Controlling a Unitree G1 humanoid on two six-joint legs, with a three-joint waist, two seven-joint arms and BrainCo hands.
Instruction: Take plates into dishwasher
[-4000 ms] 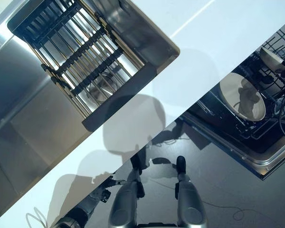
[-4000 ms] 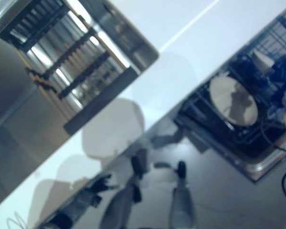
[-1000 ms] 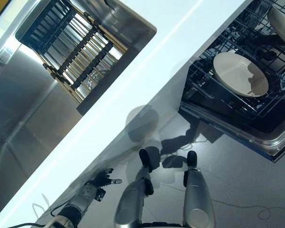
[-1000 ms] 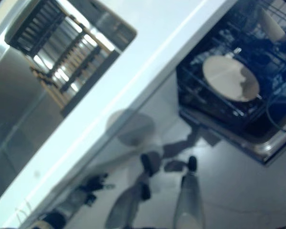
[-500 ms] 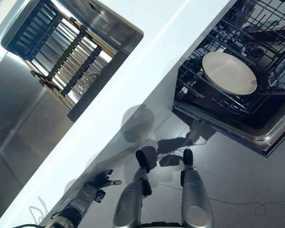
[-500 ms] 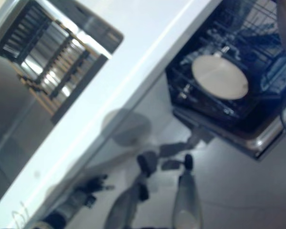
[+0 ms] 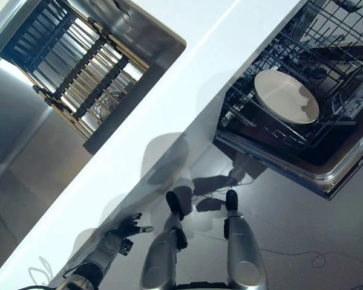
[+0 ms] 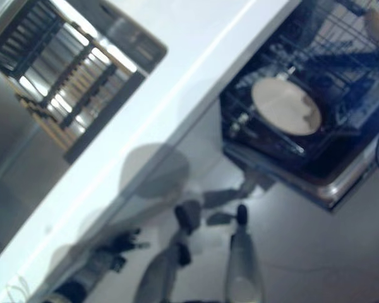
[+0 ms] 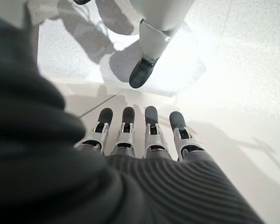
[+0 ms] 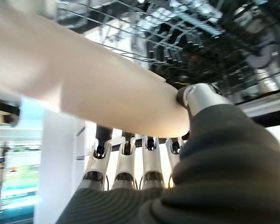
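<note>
- The right hand [image 10: 130, 172] is holding a cream plate [image 10: 84, 88] in its wrist view, with the thumb pressing on the plate's rim and the fingers [image 10: 123, 161] lying under the plate, so the hand is pinching it.
- That plate is hanging over the dark wire dishwasher rack [image 10: 177, 42], close above its tines (whether it is touching them cannot be told).
- A second cream plate [image 7: 286, 96] is lying tilted in the pulled-out dishwasher rack [image 7: 327, 54], near the rack's front edge; this one is well apart from either hand.
- The left hand [image 7: 128, 230] is hanging low beside the white counter [image 7: 187, 66], its fingers [image 9: 126, 128] straight and side by side, holding nothing.
- The steel sink [image 7: 139, 30] with a slatted drying rack [image 7: 72, 66] laid across it is sitting at the counter's far side, well apart from the dishwasher.
- No writing or label is legible on the plates or the rack.
</note>
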